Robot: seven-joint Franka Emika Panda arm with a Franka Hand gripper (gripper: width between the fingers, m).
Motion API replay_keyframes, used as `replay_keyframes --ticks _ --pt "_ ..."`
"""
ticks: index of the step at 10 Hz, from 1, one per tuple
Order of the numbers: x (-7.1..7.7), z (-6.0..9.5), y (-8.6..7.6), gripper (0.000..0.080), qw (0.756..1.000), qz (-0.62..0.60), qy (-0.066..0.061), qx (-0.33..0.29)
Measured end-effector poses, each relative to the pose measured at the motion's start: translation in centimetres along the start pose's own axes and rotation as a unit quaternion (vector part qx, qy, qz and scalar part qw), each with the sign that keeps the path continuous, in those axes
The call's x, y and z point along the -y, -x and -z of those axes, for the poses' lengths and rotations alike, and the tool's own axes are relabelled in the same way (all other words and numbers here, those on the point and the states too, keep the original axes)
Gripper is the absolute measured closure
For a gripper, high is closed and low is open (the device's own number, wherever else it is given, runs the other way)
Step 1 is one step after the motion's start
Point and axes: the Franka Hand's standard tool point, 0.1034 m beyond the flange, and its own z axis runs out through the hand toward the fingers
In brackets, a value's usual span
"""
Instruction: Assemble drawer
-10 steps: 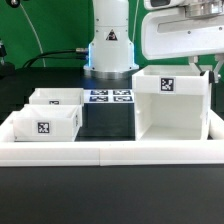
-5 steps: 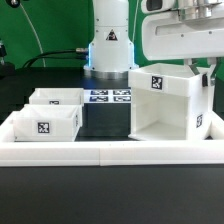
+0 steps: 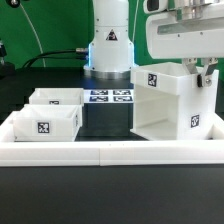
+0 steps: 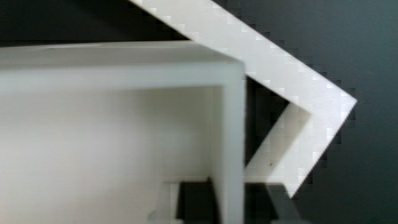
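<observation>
Turning on the black surface, the tall case now shows a corner to me where a second ago it sat square; it stands at the exterior view's right, inside the low border wall. The front tray and rear tray wait untouched at that view's left. The claw is clenched on the case's top edge, probably swinging its opening toward them.

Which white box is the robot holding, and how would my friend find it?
Find the low white border wall along the front, then follow it to the exterior view's right. There is the case, with the gripper pinching its side wall. It is the tall white box with an open front, much higher than the two low trays on the exterior view's left.
</observation>
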Motion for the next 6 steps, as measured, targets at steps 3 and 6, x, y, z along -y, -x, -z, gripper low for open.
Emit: replay_keyframes --ticks 3,6 --pt "-0.08 0.01 -0.21 0.0755 0.996 -0.093 -0.003 0.007" --pt "0.04 -0.10 -0.55 0.0755 0.958 -0.286 -0.016 0.022"
